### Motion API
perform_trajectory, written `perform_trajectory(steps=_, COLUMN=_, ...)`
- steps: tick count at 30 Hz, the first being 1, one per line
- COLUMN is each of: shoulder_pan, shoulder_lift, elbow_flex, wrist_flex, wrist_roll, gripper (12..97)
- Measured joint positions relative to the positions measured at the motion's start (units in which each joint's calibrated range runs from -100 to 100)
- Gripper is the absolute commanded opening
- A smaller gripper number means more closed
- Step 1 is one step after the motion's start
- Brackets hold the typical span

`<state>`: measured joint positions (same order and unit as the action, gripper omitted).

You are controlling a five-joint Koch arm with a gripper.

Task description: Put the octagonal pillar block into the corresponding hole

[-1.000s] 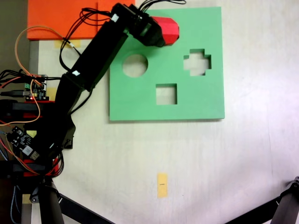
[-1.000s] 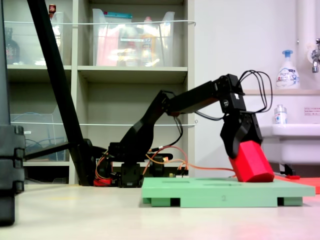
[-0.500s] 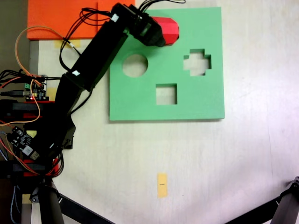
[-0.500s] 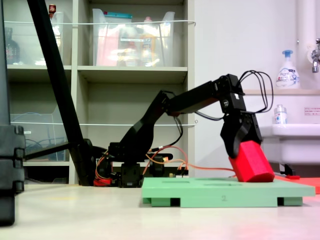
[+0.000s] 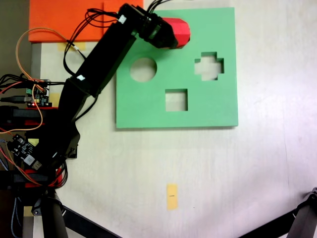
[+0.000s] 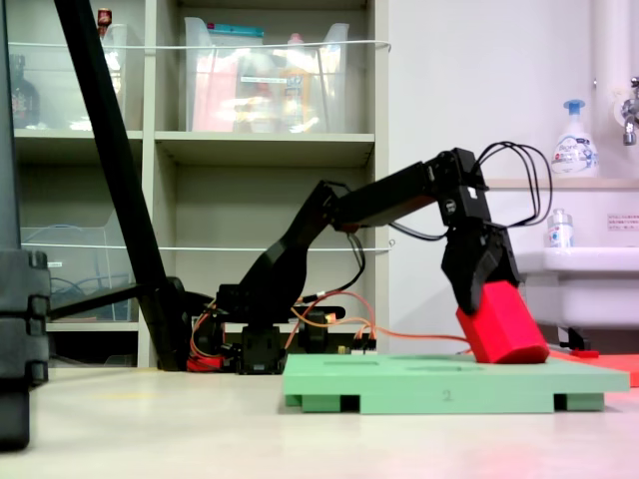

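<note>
The octagonal pillar block (image 5: pixel 181 30), a bright red foam prism, is at the far edge of the green foam board (image 5: pixel 208 106) in a fixed view from above. My gripper (image 5: pixel 170 35) is shut on its left end. From the side, the octagonal pillar block (image 6: pixel 506 325) hangs tilted under the gripper (image 6: pixel 490 292), its lower end touching the board (image 6: pixel 439 383). The corresponding hole is hidden beneath the block and gripper.
The board has a round cutout (image 5: pixel 143 69), a square cutout (image 5: pixel 176 99) and a cross-shaped cutout (image 5: pixel 209 65). An orange sheet (image 5: pixel 69 20) lies at the top left. Circuit boards and wires (image 5: pixel 34 94) sit by the arm's base. A yellow tape strip (image 5: pixel 172 196) marks the table.
The gripper and the red block have stayed in almost the same place. The grip is unchanged.
</note>
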<state>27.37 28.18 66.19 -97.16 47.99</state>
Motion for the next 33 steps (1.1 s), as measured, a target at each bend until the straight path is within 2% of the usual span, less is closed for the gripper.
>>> perform_trajectory(steps=5, shoulder_pan=0.0, shoulder_lift=0.1, elbow_flex=0.0, wrist_flex=0.0, wrist_roll=1.4, gripper=36.8)
perform_trajectory(steps=9, shoulder_pan=0.0, shoulder_lift=1.0, elbow_flex=0.2, wrist_flex=-0.4, wrist_roll=1.5, gripper=47.4)
perform_trajectory(steps=14, shoulder_pan=0.0, shoulder_lift=2.5, elbow_flex=0.4, wrist_flex=-0.5, wrist_roll=1.5, gripper=47.8)
perform_trajectory(steps=21, shoulder_pan=-0.2, shoulder_lift=4.1, elbow_flex=1.1, wrist_flex=-1.1, wrist_roll=1.5, gripper=57.2)
perform_trajectory(steps=24, shoulder_pan=-0.3, shoulder_lift=4.5, elbow_flex=0.9, wrist_flex=-1.1, wrist_roll=2.0, gripper=67.7)
perform_trajectory(steps=26, shoulder_pan=-0.4, shoulder_lift=4.9, elbow_flex=0.7, wrist_flex=-1.1, wrist_roll=2.6, gripper=70.7)
perform_trajectory(steps=33, shoulder_pan=-0.6, shoulder_lift=4.9, elbow_flex=0.6, wrist_flex=-1.1, wrist_roll=2.7, gripper=70.7)
